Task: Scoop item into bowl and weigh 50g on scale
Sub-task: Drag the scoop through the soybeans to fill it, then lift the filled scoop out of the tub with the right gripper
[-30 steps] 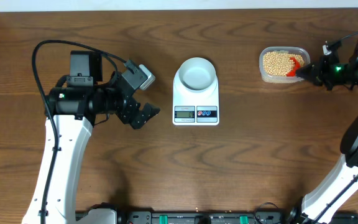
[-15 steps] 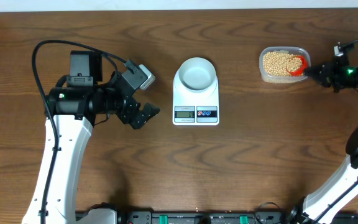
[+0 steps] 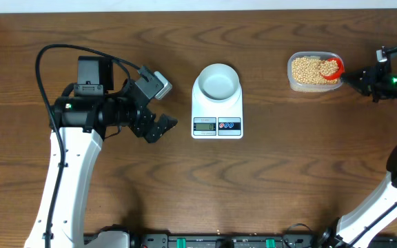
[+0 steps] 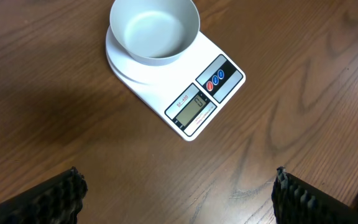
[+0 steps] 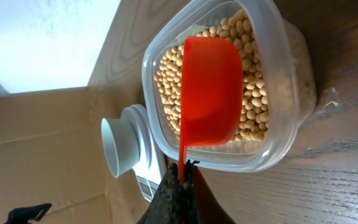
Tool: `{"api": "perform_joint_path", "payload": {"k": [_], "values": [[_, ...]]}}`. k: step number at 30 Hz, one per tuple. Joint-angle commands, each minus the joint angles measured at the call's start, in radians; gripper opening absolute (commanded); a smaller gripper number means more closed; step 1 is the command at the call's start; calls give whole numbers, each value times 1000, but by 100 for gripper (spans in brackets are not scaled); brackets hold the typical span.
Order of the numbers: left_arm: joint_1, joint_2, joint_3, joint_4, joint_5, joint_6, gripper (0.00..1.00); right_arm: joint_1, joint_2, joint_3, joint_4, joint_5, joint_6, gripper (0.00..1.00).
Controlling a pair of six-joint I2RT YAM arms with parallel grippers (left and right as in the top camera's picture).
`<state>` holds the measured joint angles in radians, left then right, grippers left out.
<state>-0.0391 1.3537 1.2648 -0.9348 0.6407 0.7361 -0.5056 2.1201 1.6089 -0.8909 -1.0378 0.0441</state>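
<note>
Right pincer [image 5: 181, 184], clenched on the scoop's [image 5: 209, 87] handle, holds its cup over beans [image 3: 307, 69] in the tub [image 3: 314, 89] near the counter's far right corner, with the bowl [image 3: 218, 81] on the scale [image 3: 217, 125] well to the left, nearer the released left pincer [image 4: 178, 193].

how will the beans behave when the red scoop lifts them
The beans look small, round and smooth, so they'd likely roll off the red scoop if it tilts. Loose and dry-looking, they probably pour freely, not clump.

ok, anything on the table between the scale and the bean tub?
Nothing. In the overhead view only bare wood table lies between the scale and the tub.
</note>
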Motion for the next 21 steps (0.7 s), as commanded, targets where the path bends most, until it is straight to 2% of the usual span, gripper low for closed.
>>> {"api": "perform_joint_path", "payload": {"k": [1, 16, 21], "values": [[4, -9, 29, -3, -6, -5, 98, -7, 6, -3, -5, -89, -34, 1], [4, -9, 29, -3, -6, -5, 98, -8, 6, -3, -11, -100, -35, 1], [4, -9, 29, -3, -6, -5, 98, -8, 6, -3, -10, -169, -35, 1]]}}
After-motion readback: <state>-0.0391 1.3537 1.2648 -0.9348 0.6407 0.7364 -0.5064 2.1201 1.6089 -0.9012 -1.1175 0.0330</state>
